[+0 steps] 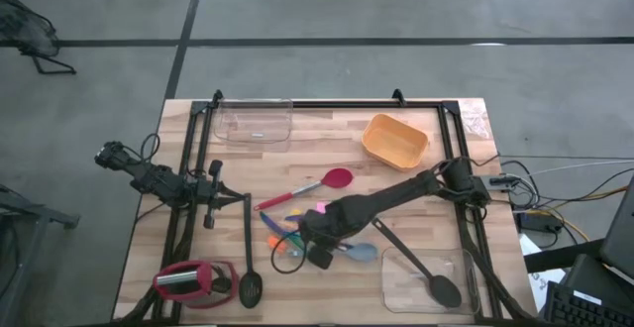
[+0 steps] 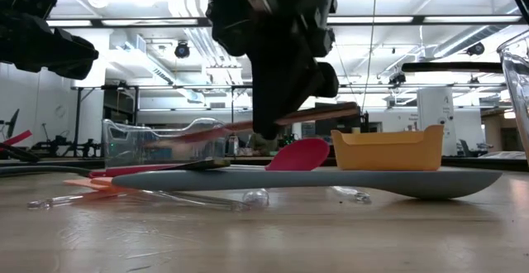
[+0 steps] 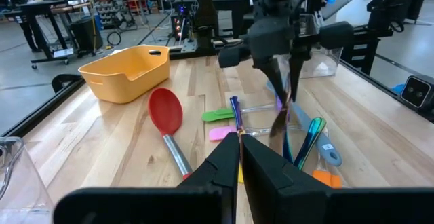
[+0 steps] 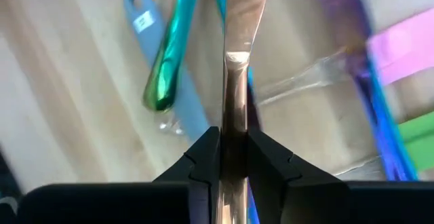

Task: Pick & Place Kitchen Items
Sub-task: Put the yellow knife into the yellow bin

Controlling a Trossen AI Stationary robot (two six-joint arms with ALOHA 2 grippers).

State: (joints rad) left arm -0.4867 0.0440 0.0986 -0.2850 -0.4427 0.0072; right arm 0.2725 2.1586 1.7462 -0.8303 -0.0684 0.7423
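My right gripper (image 1: 315, 240) hangs over the middle of the table, shut on a thin copper-coloured stick (image 4: 234, 81). Below it on the table lie a green stick (image 4: 166, 61), a purple stick (image 4: 339, 20), the grey-blue spoon (image 1: 362, 253) and pink (image 3: 220, 134), green (image 3: 218, 115) and orange (image 3: 325, 178) pieces. The red-headed spatula (image 1: 332, 180) lies just beyond them. One black spoon (image 1: 248, 258) lies at the near left. The other (image 1: 436, 287) lies in a clear tub. My left gripper (image 1: 211, 205) is shut and empty at the left. My right gripper pinches the copper stick (image 4: 234, 139) between its two fingers, which point down and lie across it. The stick is lifted clear of the table and is nearly level, slightly tilted, as the low view (image 2: 331, 112) shows.
An orange tub (image 1: 394, 141) stands at the far right and a clear tub (image 1: 256, 124) at the far left. Another clear tub (image 1: 426, 272) is at the near right. A squat red-and-black object (image 1: 193, 279) sits at the near left.
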